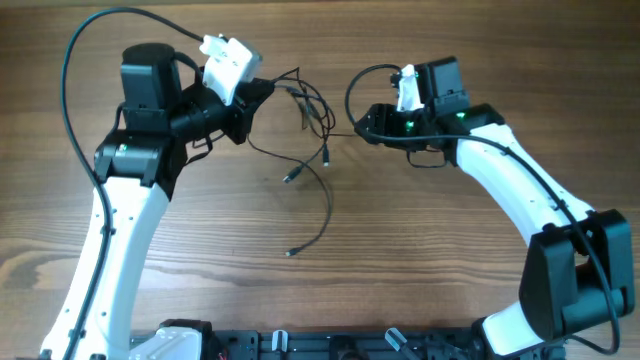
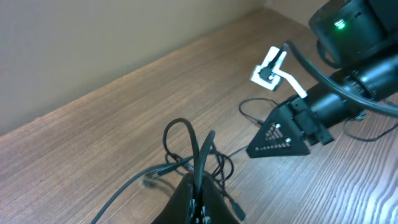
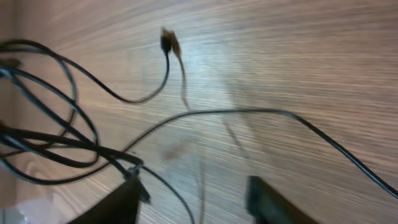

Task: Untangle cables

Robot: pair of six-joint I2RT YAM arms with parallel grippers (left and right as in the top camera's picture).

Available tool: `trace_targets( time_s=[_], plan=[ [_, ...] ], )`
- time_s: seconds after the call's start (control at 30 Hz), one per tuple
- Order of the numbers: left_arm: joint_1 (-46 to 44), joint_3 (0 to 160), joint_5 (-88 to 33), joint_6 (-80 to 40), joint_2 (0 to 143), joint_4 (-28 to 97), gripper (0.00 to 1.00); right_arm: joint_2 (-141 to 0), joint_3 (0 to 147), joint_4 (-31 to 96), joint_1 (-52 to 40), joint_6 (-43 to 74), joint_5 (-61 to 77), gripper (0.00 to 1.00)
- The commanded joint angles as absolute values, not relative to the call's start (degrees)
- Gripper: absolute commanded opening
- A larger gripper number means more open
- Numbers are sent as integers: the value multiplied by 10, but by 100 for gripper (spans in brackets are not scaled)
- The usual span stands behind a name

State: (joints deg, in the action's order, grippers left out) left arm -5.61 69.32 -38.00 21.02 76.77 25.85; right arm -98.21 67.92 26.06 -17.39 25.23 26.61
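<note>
The cables (image 1: 305,105) lie as a loose tangle of thin black strands between the two arms, with plug ends trailing toward the front (image 1: 290,252). My left gripper (image 1: 258,97) is shut on strands at the tangle's left side. In the left wrist view those strands (image 2: 186,140) rise in loops out of the closed left gripper (image 2: 200,193). My right gripper (image 1: 362,122) sits just right of the tangle. The right wrist view shows the right gripper (image 3: 193,202) open, fingers wide apart low over the wood. One thin strand (image 3: 180,199) runs down between them beside the bundle (image 3: 74,146).
Thick black robot cables arch over each arm (image 1: 70,70) (image 1: 352,88). White camera mounts sit on both wrists (image 1: 228,60) (image 1: 405,88). A plug end (image 3: 166,40) lies on the wood beyond the right gripper. The arm bases (image 1: 320,345) line the table's front edge.
</note>
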Motion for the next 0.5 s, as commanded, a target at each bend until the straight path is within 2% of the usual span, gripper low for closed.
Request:
trace_targets(
  time_s=[0.0,0.03,0.07,0.13,0.3,0.47],
  plan=[
    [-52,702,-387,205,745,268,4,-978,679,234,-194,251,295,64],
    [-52,702,-387,205,745,272,4,-978,679,225,-194,258,299,74],
    [-53,702,-387,205,745,275,4,-978,679,214,-194,258,310,75],
    [-54,702,-388,205,745,279,4,-978,679,186,-194,259,338,74],
    [-54,702,-390,205,745,279,4,-978,679,169,-196,259,368,62],
    [-54,702,-408,205,745,279,4,-978,679,163,-196,259,367,61]
  ],
)
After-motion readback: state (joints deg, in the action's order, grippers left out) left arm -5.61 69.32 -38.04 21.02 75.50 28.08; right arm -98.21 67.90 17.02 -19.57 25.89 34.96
